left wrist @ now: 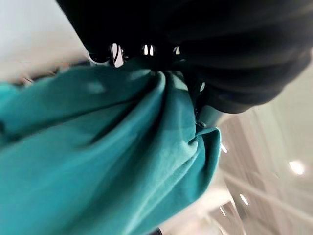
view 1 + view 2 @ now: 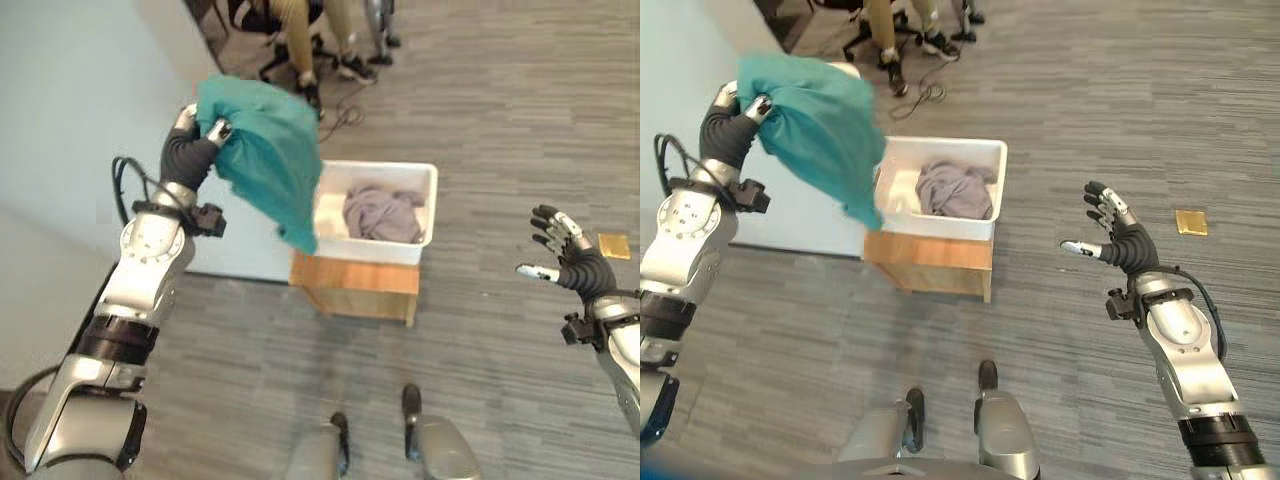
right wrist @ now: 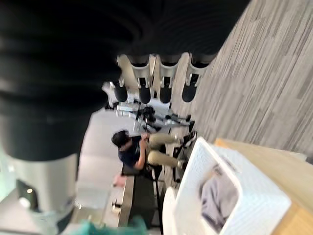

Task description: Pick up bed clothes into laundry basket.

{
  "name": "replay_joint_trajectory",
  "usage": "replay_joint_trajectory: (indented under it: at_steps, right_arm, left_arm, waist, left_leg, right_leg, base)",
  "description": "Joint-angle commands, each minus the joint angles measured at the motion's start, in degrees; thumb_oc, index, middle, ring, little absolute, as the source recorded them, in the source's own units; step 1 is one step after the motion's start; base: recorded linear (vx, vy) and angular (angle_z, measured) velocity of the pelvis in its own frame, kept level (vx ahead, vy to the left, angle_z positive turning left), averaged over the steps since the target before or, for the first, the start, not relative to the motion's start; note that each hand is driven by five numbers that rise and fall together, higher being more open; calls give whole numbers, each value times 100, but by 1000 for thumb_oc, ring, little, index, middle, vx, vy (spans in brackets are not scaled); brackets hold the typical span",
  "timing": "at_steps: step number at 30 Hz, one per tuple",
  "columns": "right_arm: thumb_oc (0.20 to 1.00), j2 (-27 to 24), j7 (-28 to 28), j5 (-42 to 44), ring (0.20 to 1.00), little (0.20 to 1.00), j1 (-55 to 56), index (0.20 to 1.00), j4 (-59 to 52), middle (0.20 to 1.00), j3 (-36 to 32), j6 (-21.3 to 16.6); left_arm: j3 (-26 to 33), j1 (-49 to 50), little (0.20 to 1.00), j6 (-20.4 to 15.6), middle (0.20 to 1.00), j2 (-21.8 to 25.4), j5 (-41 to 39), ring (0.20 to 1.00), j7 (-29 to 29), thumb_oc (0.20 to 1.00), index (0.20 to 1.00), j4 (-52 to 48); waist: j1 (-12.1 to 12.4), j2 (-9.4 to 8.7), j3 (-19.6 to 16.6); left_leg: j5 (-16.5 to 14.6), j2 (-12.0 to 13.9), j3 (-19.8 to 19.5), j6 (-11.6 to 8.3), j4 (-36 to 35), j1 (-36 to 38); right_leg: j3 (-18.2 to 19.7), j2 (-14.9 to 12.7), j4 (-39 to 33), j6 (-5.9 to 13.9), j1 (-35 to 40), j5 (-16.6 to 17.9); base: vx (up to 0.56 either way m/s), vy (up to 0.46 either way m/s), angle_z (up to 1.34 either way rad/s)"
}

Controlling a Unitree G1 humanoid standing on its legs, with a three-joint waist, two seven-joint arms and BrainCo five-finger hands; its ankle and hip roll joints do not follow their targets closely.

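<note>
Teal garment [image 2: 265,150]: bunched in the curled fingers of the left robot hand [image 2: 192,135], held high, its free end hanging down over the near-left corner of the white laundry basket [image 2: 425,215].
Basket: sits on a low wooden stand [image 2: 358,288]; holds a grey garment [image 2: 382,212].
Right robot hand [image 2: 562,250]: fingers spread, empty, well apart over the grey floor [image 2: 500,100].
Risk: most of the cloth hangs outside the rim, so a release here would likely drape it over the edge or drop it to the floor. The trailing end could also snag the rim and drag the basket.
Background: a seated person [image 3: 134,149].
</note>
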Motion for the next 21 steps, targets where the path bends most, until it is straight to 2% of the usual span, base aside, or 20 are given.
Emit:
replay_joint_trajectory:
  at_steps: [1, 2, 5, 9, 14, 21]
  right_arm:
    - [1000, -247, -119, 107, 1000, 1000, -276, 1000, 33, 1000, -189, -271]
    - [1000, -229, -111, 98, 1000, 1000, -150, 1000, 81, 1000, -192, -274]
    - [1000, 38, -24, 174, 1000, 1000, -38, 1000, 82, 1000, -101, -269]
    - [1000, 383, 10, 255, 1000, 1000, 90, 1000, 158, 1000, 115, -295]
    - [1000, 589, 35, 240, 1000, 1000, 53, 1000, 214, 1000, 424, -328]
    - [1000, 766, 26, 171, 1000, 1000, 121, 1000, 173, 1000, 626, -349]
  left_arm:
    - [-198, -279, 200, -261, 200, 504, -31, 200, 24, 200, 200, 173]
    - [-334, -557, 200, -232, 200, 569, 125, 200, 66, 200, 200, 289]
    - [-680, -1145, 200, -245, 200, 760, 82, 200, 48, 200, 200, 724]
    - [-981, -1703, 200, -229, 200, 760, 0, 200, 133, 200, 200, 1174]
    - [-1373, -2424, 200, -209, 200, 738, -25, 200, 217, 200, 200, 1693]
    - [-1518, -2727, 200, -240, 200, 695, 36, 200, 295, 200, 200, 1840]
  waist:
    - [56, -75, -313]
    - [-41, -67, -359]
    - [-70, -44, -477]
    - [-152, -32, -581]
    - [-213, -99, -530]
    - [-184, -188, -388]
  left_leg:
    - [576, -205, -131, 239, -407, 17]
    - [639, -209, -102, 241, -353, 22]
    - [559, -200, -37, 363, -722, 326]
    - [553, -220, 75, 474, -1080, 583]
    - [569, -237, 212, 556, -1295, 590]
    - [564, -284, 263, 619, -1363, 457]
  right_leg:
    - [249, -133, -266, 539, 639, -26]
    - [311, -113, -317, 547, 688, -6]
    - [473, -45, -469, 570, 793, 31]
    - [585, -40, -607, 647, 830, 53]
    - [711, -42, -677, 739, 683, 141]
    - [726, -89, -736, 818, 497, 224]
  base:
    - [163, 1, -65]
    - [210, 16, -73]
    - [187, 60, -39]
    - [115, 81, -41]
    - [32, 80, -17]
    - [4, 55, 6]
